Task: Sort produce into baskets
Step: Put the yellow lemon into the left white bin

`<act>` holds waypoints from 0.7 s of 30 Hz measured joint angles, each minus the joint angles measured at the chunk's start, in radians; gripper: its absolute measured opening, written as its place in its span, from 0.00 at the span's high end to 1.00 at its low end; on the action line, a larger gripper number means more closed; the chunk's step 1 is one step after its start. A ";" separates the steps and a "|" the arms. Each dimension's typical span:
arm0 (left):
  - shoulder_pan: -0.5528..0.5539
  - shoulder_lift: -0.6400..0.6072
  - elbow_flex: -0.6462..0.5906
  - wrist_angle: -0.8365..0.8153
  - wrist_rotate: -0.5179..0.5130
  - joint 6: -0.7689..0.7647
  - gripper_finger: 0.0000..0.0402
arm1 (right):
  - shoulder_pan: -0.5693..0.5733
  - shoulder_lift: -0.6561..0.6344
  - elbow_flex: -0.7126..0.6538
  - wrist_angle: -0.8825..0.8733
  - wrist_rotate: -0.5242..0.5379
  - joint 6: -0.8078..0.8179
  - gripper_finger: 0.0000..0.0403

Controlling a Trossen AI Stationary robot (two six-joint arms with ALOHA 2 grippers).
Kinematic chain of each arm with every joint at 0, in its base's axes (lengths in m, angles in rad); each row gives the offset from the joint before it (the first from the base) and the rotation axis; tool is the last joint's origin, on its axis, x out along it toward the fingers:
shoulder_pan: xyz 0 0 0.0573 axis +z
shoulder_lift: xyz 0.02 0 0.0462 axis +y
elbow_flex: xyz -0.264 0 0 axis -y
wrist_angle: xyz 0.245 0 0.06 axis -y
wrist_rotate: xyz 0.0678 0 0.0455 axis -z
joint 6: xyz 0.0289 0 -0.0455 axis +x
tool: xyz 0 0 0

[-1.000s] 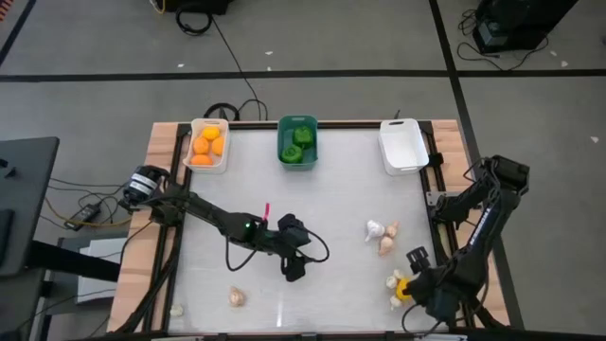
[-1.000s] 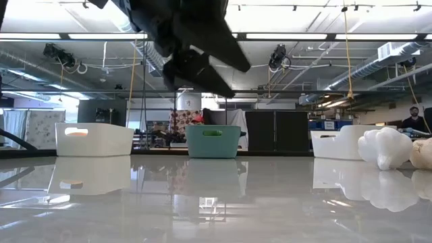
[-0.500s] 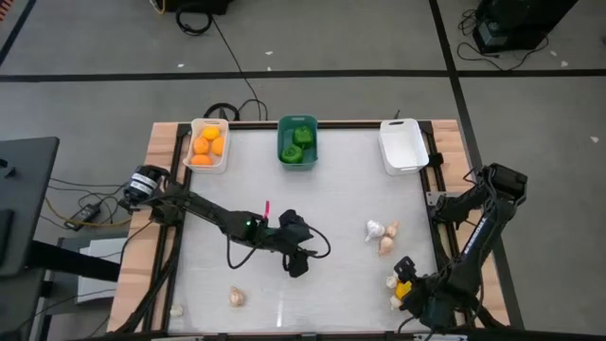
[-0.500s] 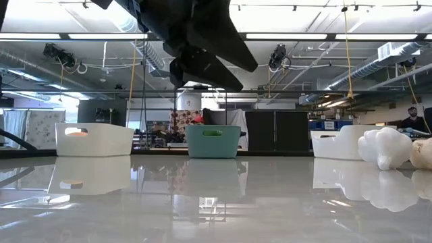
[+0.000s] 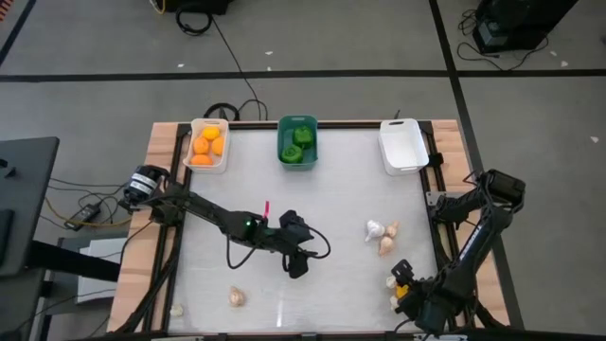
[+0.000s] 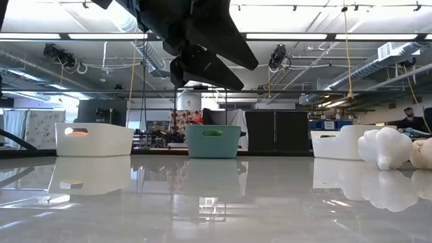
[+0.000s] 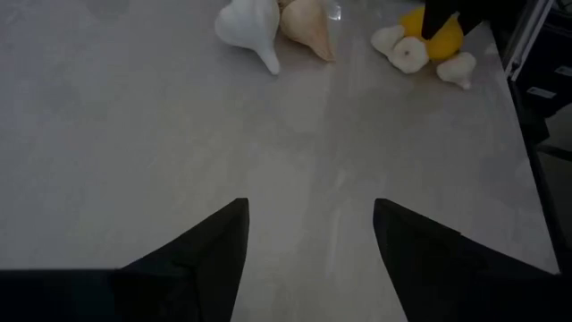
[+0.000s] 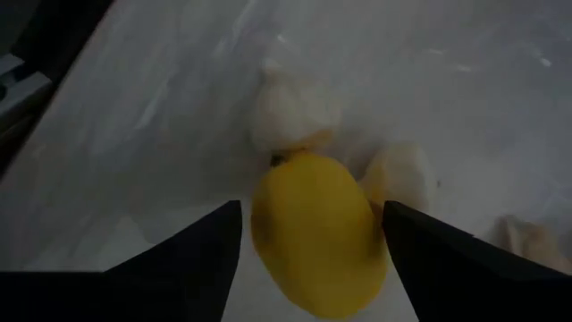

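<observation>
High view: the left gripper [image 5: 298, 266] hovers over mid-table, reaching toward 4 o'clock, fingers parted and empty. The right gripper [image 5: 404, 284] sits at the table's 5 o'clock corner; its fingers [image 8: 188, 259] stand on either side of a yellow fruit [image 8: 317, 233] among garlic bulbs [image 8: 290, 112], though actual contact cannot be made out. The glossy white table [image 5: 331, 199] carries three baskets [image 5: 297, 142] along its 12 o'clock edge. Low view shows a workshop room; bulbs there are cut off at 3 o'clock.
</observation>
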 joint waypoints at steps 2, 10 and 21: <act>0.000 0.000 0.000 0.000 0.001 0.000 0.39 | 0.000 0.008 -0.003 0.005 -0.017 0.002 0.32; 0.000 0.000 0.000 -0.005 0.001 -0.003 0.39 | -0.002 0.018 -0.034 0.010 -0.059 0.052 0.38; 0.010 0.000 0.000 -0.007 0.070 -0.142 0.39 | -0.026 -0.004 -0.018 -0.038 -0.099 0.161 0.40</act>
